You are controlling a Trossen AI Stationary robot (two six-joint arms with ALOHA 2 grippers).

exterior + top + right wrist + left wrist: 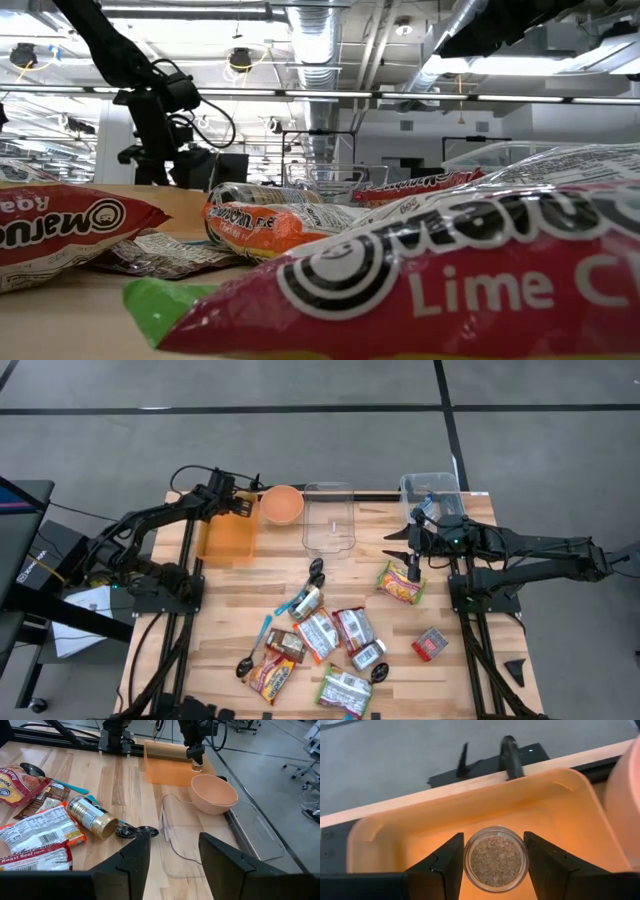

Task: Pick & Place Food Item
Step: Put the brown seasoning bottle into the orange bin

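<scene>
over orange bin | left gripper clamps cork-lidded jar | right gripper parted, empty

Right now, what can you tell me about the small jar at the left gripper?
The small jar is round, clear-walled like glass or plastic, with a cork-like tan top facing the wrist camera. It sits upright between the left gripper fingers, which close against its sides, over the orange translucent bin at the table's far left corner. Whether it rests on the bin floor cannot be told.
</scene>
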